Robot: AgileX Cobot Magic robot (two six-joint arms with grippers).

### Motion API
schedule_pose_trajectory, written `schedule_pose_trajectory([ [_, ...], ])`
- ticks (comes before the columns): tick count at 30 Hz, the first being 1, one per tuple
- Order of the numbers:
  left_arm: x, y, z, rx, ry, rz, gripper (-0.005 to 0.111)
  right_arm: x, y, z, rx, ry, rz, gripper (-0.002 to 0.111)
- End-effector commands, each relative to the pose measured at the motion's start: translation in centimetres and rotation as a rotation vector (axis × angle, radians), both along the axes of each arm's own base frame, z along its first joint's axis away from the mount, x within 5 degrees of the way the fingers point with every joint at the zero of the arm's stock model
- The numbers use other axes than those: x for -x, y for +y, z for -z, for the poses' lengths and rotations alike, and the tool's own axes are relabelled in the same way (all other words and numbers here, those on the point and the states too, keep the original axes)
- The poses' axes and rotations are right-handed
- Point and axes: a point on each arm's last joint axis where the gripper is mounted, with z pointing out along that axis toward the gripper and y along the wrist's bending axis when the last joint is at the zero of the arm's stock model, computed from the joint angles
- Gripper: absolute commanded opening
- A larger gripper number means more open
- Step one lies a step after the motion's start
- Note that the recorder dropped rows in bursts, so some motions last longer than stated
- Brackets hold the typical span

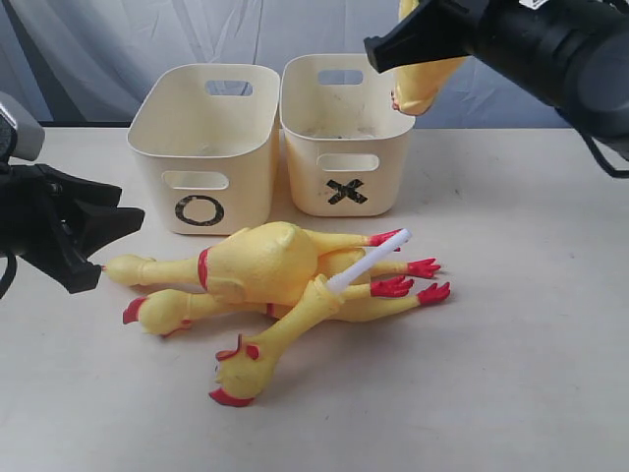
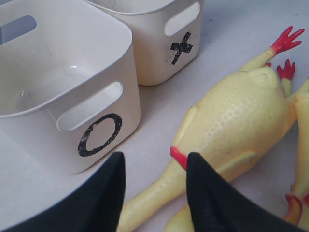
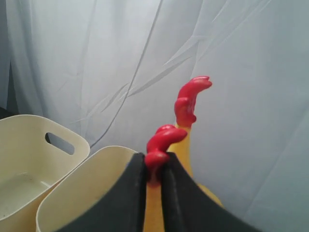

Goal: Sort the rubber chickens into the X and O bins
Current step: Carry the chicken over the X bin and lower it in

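Right gripper up high, jaws pressed together on the leg of one rubber chicken, red feet poking past the tips; it dangles body-down at the far right corner of the X bin; O bin sits side by side with it on the left; down front, three more chickens lie heaped on the table, feet to the right; left gripper hangs low by their heads, jaws spread, a yellow neck beneath the gap.
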Motion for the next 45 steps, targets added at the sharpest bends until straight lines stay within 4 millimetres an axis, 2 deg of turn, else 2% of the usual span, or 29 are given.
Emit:
schedule_pose_trajectory([
  [1,-0.1,-0.1,-0.1,0.011,0.003,-0.004,0.040,-0.9,0.7,-0.3,-0.019,-0.056,-0.014,-0.001],
  [9,-0.1,-0.1,-0.1,0.011,0.003,-0.004,0.040,-2.8,2.2,0.8,-0.024,-0.047,-0.044,-0.001],
  [22,-0.1,-0.1,-0.1,0.011,0.003,-0.004,0.040,-5.3,3.8,6.3,0.054,0.052,-0.052,-0.001],
  [32,-0.1,-0.1,-0.1,0.011,0.003,-0.004,0.040,-6.3,4.2,8.5,-0.033,0.062,-0.024,-0.001],
  [35,-0.1,-0.1,-0.1,0.009,0.001,-0.002,0.040,-6.4,4.4,9.0,-0.018,0.066,-0.041,-0.001],
  [43,-0.1,-0.1,-0.1,0.009,0.001,-0.002,0.040,-6.4,4.5,8.9,-0.012,0.047,-0.048,-0.001],
  [45,-0.1,-0.1,-0.1,0.009,0.001,-0.002,0.040,-6.4,4.5,8.9,-0.012,0.047,-0.048,0.011],
])
